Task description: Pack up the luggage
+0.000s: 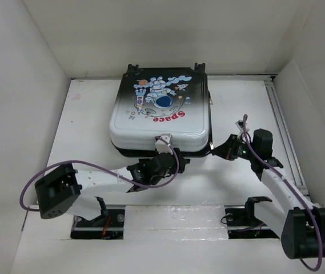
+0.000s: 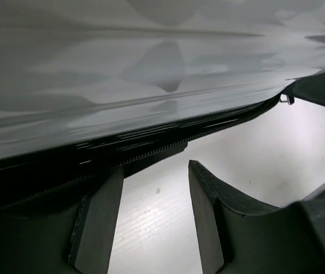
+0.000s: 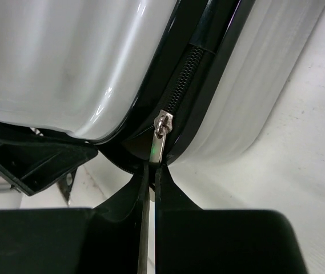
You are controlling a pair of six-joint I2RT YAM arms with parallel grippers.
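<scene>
The luggage point(image 1: 159, 114) lies flat and closed in the middle of the table, astronaut print and the red word "Space" facing up. My left gripper point(image 1: 172, 155) sits at its front edge; in the left wrist view the gripper point(image 2: 155, 171) is open, bare table between its fingers, just under the zipper seam of the glossy shell point(image 2: 151, 68). My right gripper point(image 1: 219, 149) is at the front right corner. In the right wrist view this gripper point(image 3: 152, 165) is shut on the lower end of the silver zipper pull point(image 3: 160, 142), which hangs from the black zipper between the two shell halves point(image 3: 65, 57).
White enclosure walls stand on the left, back and right. A metal rail point(image 1: 282, 131) runs along the table's right side. The luggage's black wheels point(image 1: 132, 68) point to the back wall. Both arm bases point(image 1: 99, 220) sit at the near edge.
</scene>
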